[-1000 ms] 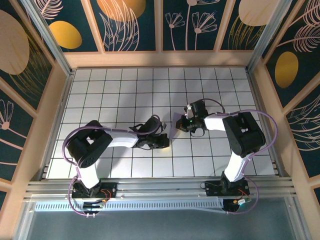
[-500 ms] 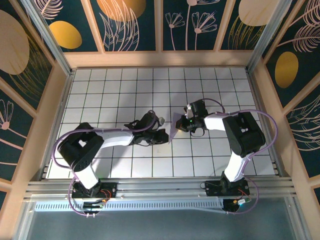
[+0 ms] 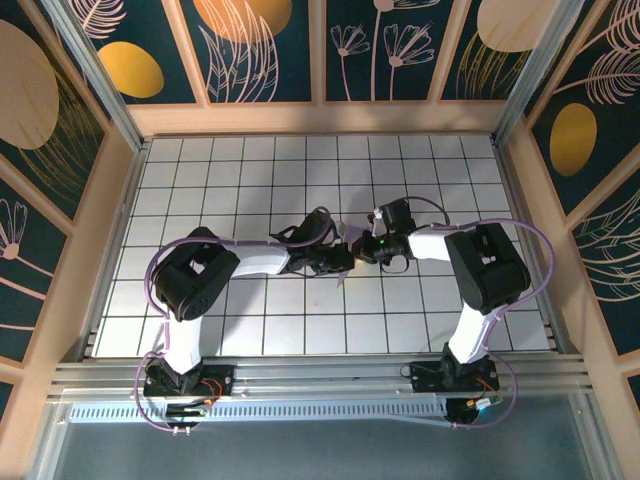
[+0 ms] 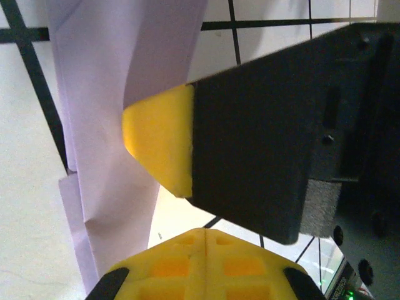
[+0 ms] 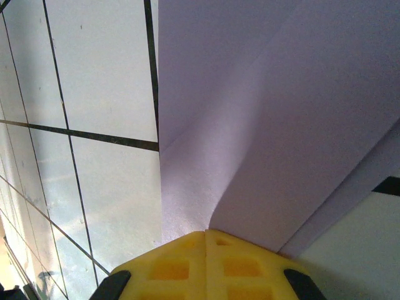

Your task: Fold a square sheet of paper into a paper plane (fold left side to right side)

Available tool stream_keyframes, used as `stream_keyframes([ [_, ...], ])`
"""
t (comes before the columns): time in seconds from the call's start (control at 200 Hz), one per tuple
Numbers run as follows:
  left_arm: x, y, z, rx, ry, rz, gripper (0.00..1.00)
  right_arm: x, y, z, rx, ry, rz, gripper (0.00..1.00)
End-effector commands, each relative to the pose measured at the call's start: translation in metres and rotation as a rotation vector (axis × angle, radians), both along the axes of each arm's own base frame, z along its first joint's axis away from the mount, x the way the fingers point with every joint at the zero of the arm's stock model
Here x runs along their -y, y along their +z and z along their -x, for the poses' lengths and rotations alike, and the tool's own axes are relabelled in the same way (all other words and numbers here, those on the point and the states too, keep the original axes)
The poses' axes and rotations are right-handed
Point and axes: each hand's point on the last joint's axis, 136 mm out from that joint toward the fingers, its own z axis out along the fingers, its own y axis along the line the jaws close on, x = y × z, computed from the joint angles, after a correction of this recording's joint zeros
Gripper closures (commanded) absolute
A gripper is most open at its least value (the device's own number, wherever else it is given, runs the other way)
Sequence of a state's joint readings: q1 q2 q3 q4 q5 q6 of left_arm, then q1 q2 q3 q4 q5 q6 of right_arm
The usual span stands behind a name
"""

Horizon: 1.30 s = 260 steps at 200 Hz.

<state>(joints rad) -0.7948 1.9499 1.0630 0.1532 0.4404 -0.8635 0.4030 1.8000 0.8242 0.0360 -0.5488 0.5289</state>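
1. Moved: the left arm has swung right across the white grid-tiled table point(image 3: 220, 180). The left gripper point(image 3: 338, 262), earlier apart from the right gripper point(image 3: 366, 246), now sits just beside it near the table's centre. The right gripper has stayed where it was.
2. Item: thin lavender-purple sheet of paper point(image 4: 106, 125), folded narrow and creased. It sits between the two grippers, one part flat on the tiles and another rising off them.
3. Top external view: arms and grippers cover most of the sheet, and the state of the jaws cannot be read here.
4. Left wrist view: the left jaws are closed, yellow tips meeting with nothing between them. The sheet runs past on their left. The right gripper's yellow tip presses into a hollow of the sheet.
5. Right wrist view: the right jaws are closed on a fold of the sheet. The sheet's flat edge lies along a black grid line.
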Motion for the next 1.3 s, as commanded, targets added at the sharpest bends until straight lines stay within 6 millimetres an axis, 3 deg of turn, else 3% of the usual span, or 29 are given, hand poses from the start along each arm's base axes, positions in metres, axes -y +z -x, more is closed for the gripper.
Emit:
stream_keyframes([
  [0.0, -0.002, -0.015, -0.001, -0.016, -0.011, -0.026, 1.0, 0.033, -0.062, 0.048, -0.205, -0.012, 0.21, 1.0],
  [0.851, -0.03, -0.045, 0.039, -0.047, -0.165, -0.168, 1.0, 0.038, -0.065, 0.051, -0.213, -0.012, 0.239, 1.0],
  [1.151, -0.029, -0.042, 0.064, -0.061, -0.196, -0.168, 1.0, 0.038, -0.065, 0.05, -0.214, -0.011, 0.241, 1.0],
  [1.171, -0.036, -0.05, 0.071, -0.081, -0.197, -0.186, 1.0, 0.038, -0.065, 0.05, -0.213, -0.012, 0.241, 1.0],
  [1.296, -0.042, -0.052, 0.081, -0.091, -0.196, -0.2, 1.0, 0.037, -0.065, 0.05, -0.212, -0.01, 0.241, 1.0],
])
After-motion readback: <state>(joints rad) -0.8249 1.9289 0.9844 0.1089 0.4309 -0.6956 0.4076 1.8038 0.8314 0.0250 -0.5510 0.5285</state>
